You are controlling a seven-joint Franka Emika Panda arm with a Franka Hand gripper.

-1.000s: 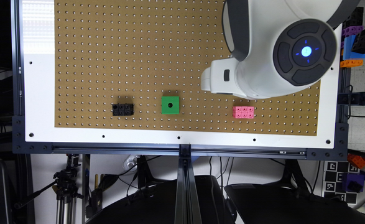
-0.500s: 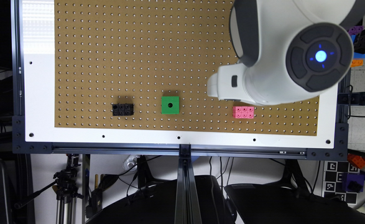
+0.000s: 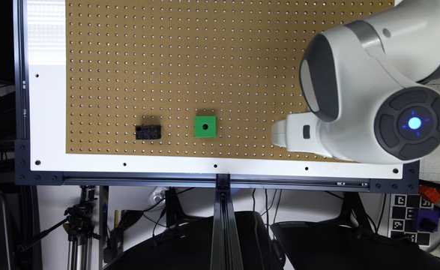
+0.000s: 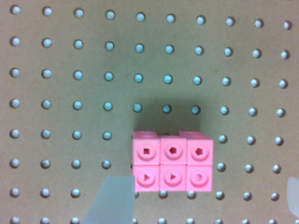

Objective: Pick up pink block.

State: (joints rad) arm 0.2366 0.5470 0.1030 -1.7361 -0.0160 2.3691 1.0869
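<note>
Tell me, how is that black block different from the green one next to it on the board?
The black block is a wide rectangle, while the green block is square. The black block's top shows several small holes in rows; the green block's top shows a single round hole in the middle. The black block lies nearer the exterior view's left, the green block nearer the middle. Both rest flat on the brown pegboard, apart from each other.

One pink block [image 4: 173,162], one black block [image 3: 148,132], one green block [image 3: 205,126]

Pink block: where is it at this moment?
In the wrist view the pink block lies flat on the brown pegboard, between the two translucent fingertips of the gripper, closer to one of them, nothing else near it.
</note>
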